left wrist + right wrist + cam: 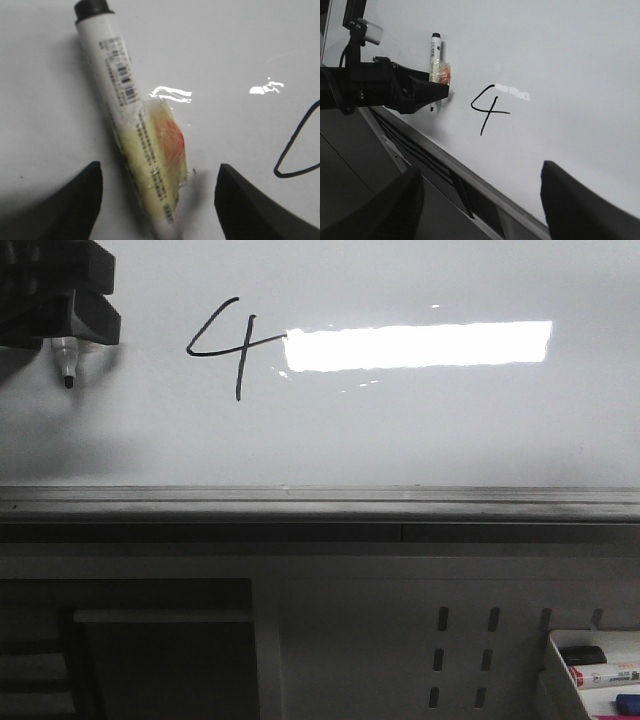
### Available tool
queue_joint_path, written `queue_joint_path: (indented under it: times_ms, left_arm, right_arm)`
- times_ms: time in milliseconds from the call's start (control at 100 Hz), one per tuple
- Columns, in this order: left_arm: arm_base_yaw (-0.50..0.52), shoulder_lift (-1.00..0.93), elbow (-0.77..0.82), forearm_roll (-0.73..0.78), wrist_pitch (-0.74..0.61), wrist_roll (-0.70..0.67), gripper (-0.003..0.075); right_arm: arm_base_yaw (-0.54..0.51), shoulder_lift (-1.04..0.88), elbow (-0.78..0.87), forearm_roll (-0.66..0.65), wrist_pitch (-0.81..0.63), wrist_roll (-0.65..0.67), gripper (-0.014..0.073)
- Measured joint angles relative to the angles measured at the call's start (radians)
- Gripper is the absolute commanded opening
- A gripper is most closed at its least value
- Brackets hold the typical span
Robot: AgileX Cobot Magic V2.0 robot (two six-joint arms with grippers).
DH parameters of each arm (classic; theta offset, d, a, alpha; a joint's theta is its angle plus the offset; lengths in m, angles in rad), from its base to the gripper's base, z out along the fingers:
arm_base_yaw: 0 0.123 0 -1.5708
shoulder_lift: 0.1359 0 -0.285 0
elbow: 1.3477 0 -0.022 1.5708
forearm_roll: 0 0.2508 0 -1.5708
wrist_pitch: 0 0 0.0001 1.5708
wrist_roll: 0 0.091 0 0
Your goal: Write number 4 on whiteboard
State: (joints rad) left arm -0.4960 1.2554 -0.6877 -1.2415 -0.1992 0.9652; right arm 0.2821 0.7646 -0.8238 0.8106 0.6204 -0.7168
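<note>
Left hand (62,315) sat up at the whiteboard (400,430), open around a white marker (66,358). Marker tip pointed down and looked close to the board surface; contact could not be confirmed. From the left wrist view the marker (127,125) ran diagonally between the two dark fingers (75,205), black end away from the hand, barcode label on the barrel, yellowish tape with a red patch wrapped lower down. Fingers sat apart with the barrel angled between them; neither finger touched it.

Number 4 (232,340) was on the board, beside the left hand toward the robot's right, clear of the marker tip. Thin black strokes, open top, long tail down. Crossbar ran into the bright rectangular glare (418,346).

Right hand (480,200) was spread wide, holding nothing, set back from the board. Its camera saw the 4 (489,107), the left hand (420,92) with the marker (436,57), and the grey edge rail (470,182) under the board.

Below the rail: grey perforated panel (480,650) and a tray (555,660) holding spare markers (600,675), well away from both hands.
</note>
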Motion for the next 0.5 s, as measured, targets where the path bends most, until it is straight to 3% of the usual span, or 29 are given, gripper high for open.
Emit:
queue_joint_path:
  times_ms: [390,500]
  left_arm:
    - [0.0,-0.238,0.038,0.042,0.005,0.016,0.0493]
    - [0.0,-0.341,0.082,0.071,0.028,0.018,0.0491]
  right_arm:
    - [0.0,0.0,0.002,0.0,0.0,0.002,0.0433]
    - [0.0,-0.006,0.004,0.0,-0.002,0.002,0.0353]
